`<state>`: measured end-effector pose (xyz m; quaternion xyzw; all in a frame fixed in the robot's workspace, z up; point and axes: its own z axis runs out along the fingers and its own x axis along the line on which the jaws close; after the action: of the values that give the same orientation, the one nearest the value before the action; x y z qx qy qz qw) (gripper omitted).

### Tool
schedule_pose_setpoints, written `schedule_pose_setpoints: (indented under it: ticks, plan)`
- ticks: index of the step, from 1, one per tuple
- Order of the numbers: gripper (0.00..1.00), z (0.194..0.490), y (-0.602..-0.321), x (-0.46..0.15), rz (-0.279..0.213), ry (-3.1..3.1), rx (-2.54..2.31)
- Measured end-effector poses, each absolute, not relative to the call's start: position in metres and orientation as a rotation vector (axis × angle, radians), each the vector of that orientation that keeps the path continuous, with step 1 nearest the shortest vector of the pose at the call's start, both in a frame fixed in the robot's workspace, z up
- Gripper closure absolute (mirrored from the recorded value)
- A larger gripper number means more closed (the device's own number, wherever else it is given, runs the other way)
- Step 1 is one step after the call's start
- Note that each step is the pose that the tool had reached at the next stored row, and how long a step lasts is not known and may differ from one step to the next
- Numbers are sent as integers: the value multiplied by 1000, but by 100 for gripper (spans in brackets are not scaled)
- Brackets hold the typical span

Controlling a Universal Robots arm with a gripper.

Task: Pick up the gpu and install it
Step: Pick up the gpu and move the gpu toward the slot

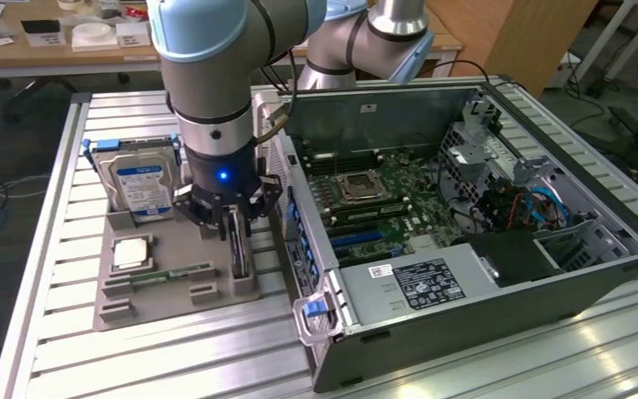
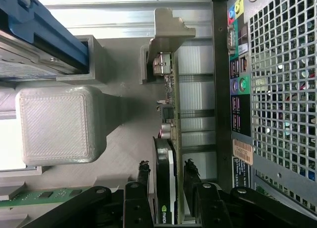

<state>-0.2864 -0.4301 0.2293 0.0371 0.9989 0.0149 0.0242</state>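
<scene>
In the exterior view, a grey printed plastic tray point(image 1: 175, 303) sat on the ribbed aluminium tabletop point(image 1: 76, 349), at 9 o'clock from an open black computer case point(image 1: 497, 283). The case held a green motherboard point(image 1: 391, 212) lying flat on its floor. In the tray, a boxy hard drive point(image 1: 142, 184) with a blue-white label stood at 11 o'clock. A square silver processor chip point(image 1: 130, 252) lay near the middle, and a narrow green memory stick point(image 1: 175, 273) lay toward 6 o'clock. The gpu point(image 1: 239, 259), a thin green card with a black cooler, stood on edge in the slot at the tray's 3 o'clock side. The black end effector point(image 1: 236, 233) was directly over it.

In the wrist view, the gpu point(image 2: 166, 188) appeared edge-on, its silver metal bracket point(image 2: 168, 27) at the far end. The end effector point(image 2: 167, 168) was released: its black fingers point(image 2: 143, 176) straddled the card, with a slim gap on either side. Just beside the card was the case's rear port panel point(image 2: 237, 79).
</scene>
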Motion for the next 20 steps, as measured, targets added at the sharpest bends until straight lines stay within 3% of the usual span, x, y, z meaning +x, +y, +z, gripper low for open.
schedule_pose_setpoints:
  ticks: [6,8,9,14,17,20]
  plan:
    - [58,229,-430,-286,46,3091,115]
    - [60,229,-430,-286,46,3091,115]
    - [67,229,-430,-286,46,3091,115]
    - [67,229,-430,-286,46,3091,115]
    - [73,229,-430,-286,46,3091,115]
    - [73,229,-430,-286,46,3091,115]
